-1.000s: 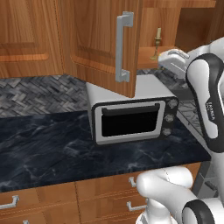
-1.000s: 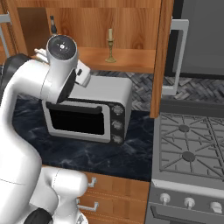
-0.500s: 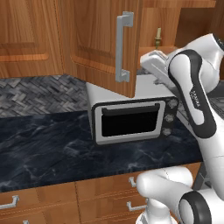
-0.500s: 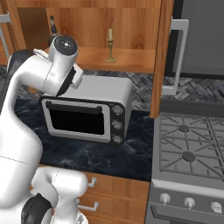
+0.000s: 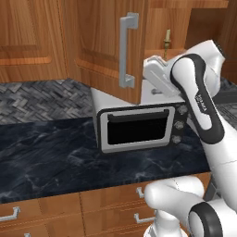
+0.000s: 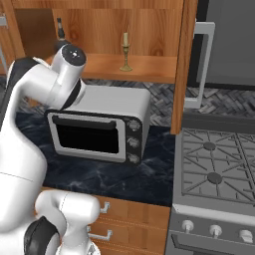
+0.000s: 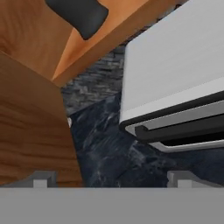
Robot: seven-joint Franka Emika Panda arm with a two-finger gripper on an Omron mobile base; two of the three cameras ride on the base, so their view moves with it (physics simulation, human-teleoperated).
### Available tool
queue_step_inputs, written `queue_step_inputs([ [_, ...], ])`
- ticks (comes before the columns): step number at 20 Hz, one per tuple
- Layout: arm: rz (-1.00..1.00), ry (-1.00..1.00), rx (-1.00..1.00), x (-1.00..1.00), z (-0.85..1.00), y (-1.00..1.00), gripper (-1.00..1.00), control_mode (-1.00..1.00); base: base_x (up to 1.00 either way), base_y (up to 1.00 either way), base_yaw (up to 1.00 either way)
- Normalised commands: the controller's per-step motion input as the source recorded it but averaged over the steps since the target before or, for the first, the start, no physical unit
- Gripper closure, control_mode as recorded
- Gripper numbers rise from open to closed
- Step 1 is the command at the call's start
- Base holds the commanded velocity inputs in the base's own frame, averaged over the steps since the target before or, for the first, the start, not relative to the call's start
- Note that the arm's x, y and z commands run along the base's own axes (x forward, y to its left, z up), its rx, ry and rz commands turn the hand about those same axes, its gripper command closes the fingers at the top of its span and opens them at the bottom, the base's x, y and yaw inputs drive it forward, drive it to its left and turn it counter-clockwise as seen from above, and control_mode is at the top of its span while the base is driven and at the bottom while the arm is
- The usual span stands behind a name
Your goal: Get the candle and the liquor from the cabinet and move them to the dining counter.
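Note:
The cabinet [image 6: 149, 30] stands open, its door [image 5: 106, 46] swung out. On its shelf the candle [image 6: 125, 50] stands upright in a brass holder, also seen as the candle [image 5: 166, 39]. The liquor [image 6: 60, 28] shows its thin neck at the shelf's left end, behind my arm's joint. In the hand view the dark liquor [image 7: 81, 13] body sits at the top edge, above the shelf's front. My gripper [image 7: 111, 179] is open, fingertips wide apart and holding nothing, below the shelf beside the toaster oven. The dining counter is out of view.
A silver toaster oven [image 5: 139, 129] sits on the black marble kitchen counter [image 5: 46, 157] under the cabinet. The second open door [image 6: 185, 64] hangs at the right. A stove [image 6: 219, 169] lies further right. Drawers [image 5: 46, 217] run below.
My hand has swung left, from the shelf side toward the open door, and sits lower over the toaster oven. The jaws stay open. Candle and liquor have not moved.

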Motion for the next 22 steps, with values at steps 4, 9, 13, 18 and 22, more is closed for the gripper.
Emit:
queue_step_inputs([
  [4, 0.08, 0.0, 0.01, -0.56, -0.01, 0.53, -1.0, -1.0, 0.0, 0.0, 0.0],
  [9, 0.1, 0.0, 0.0, -0.75, -0.02, 0.6, -1.0, -1.0, 0.0, 0.0, 0.0],
  [13, 0.06, 0.0, 0.0, -0.41, -0.02, 0.83, -1.0, -1.0, 0.0, 0.0, 0.0],
  [18, 0.03, 0.01, -0.01, -0.08, 0.0, 0.9, -1.0, -1.0, 0.0, 0.0, 0.0],
  [22, 0.0, 0.0, -0.02, 0.0, 0.0, 0.75, -1.0, -1.0, 0.0, 0.0, 0.0],
])
